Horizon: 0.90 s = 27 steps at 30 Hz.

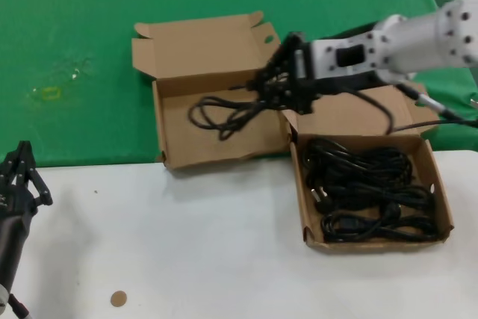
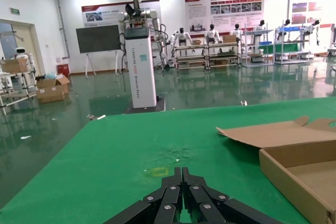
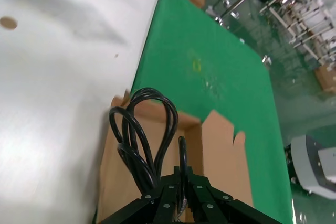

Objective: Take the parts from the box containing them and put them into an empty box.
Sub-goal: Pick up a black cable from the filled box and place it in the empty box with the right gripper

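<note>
My right gripper (image 1: 267,86) is shut on a strand of a black coiled power cord (image 1: 224,113), low over the back right corner of the shallow left box (image 1: 175,136). The cord's loops hang in the air above that box's tray. In the right wrist view the gripper (image 3: 182,170) pinches the cable, and the loops (image 3: 142,129) hang over the tray (image 3: 118,182). The deeper right box (image 1: 366,242) holds several more black cords (image 1: 366,188). My left gripper (image 1: 19,173) is shut and empty at the table's near left; it also shows in the left wrist view (image 2: 181,170).
Both boxes have hinged lids folded back (image 1: 198,46) onto the green cloth (image 1: 75,35). The white table (image 1: 187,244) runs along the front, with a small brown disc (image 1: 118,299) on it. My right arm (image 1: 403,42) reaches over the right box's lid.
</note>
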{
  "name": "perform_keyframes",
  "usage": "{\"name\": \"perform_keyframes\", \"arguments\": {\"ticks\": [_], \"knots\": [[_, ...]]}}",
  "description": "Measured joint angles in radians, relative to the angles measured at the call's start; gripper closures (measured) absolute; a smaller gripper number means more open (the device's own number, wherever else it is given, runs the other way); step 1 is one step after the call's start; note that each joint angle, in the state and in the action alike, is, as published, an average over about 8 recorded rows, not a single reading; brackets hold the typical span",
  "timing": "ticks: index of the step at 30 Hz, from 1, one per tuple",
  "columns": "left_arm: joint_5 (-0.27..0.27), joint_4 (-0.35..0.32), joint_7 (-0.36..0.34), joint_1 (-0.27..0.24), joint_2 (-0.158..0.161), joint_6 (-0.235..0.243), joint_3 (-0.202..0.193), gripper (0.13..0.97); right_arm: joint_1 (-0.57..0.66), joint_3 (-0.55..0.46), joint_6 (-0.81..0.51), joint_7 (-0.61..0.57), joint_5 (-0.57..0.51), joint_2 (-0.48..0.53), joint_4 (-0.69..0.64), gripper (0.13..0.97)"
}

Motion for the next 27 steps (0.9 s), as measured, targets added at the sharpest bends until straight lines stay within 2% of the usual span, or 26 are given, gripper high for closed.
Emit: {"name": "perform_keyframes", "arguments": {"ticks": [12, 27], "knots": [[0.000, 0.000, 0.000, 0.000, 0.000, 0.000, 0.000, 0.945, -0.014, -0.043, 0.119, -0.028, -0.042, -0.148, -0.100, 0.937], [0.000, 0.000, 0.000, 0.000, 0.000, 0.000, 0.000, 0.945, 0.037, -0.069, 0.224, -0.142, -0.055, -0.267, -0.358, 0.937]]}}
